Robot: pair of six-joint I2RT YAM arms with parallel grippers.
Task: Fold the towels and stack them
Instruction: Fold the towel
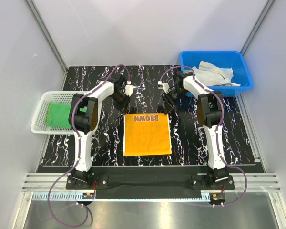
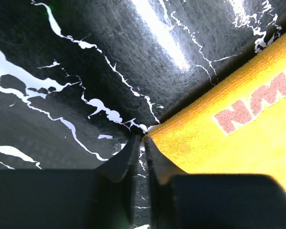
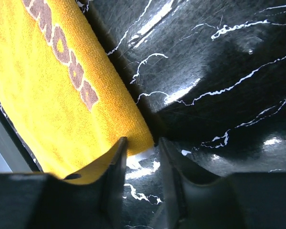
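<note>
Progress is judged to be early. One plain green soft towel [image 1: 59, 115] is seen lying, apparently folded, in the white slatted plastic basket [image 1: 37, 114] at 9 o'clock on the black, white-veined desk [image 1: 190, 138]. That towel is taken as finished.

An orange-yellow terry towel with brown lettering [image 1: 147, 138] is lying flat and square at the middle of the desk, with its lettered edge toward 12 o'clock. It has already been folded, with the fold along its lettered edge.

More pale, crumpled cloths [image 1: 214, 74] are heaped in the blue plastic bin [image 1: 245, 71] at 2 o'clock. Their patterns cannot be made out from above, and they are reckoned still to be folded and stacked.

The left claw [image 2: 140, 140] is set at the towel's 11 o'clock corner. Its jaws are drawn almost together, with only a thin slit between them through which the desk shows. The corner meets the fingertips, but it cannot be told whether any cloth is pinched.

The right claw [image 3: 140, 148] is placed at the 1 o'clock corner with its jaws parted. One finger lies over the cloth and the other over bare desk, so the corner sits between them. Nothing is gripped there yet.

The step in hand is judged to be taking both far corners so that the lettered edge can be carried toward 6 o'clock for a further fold.
</note>
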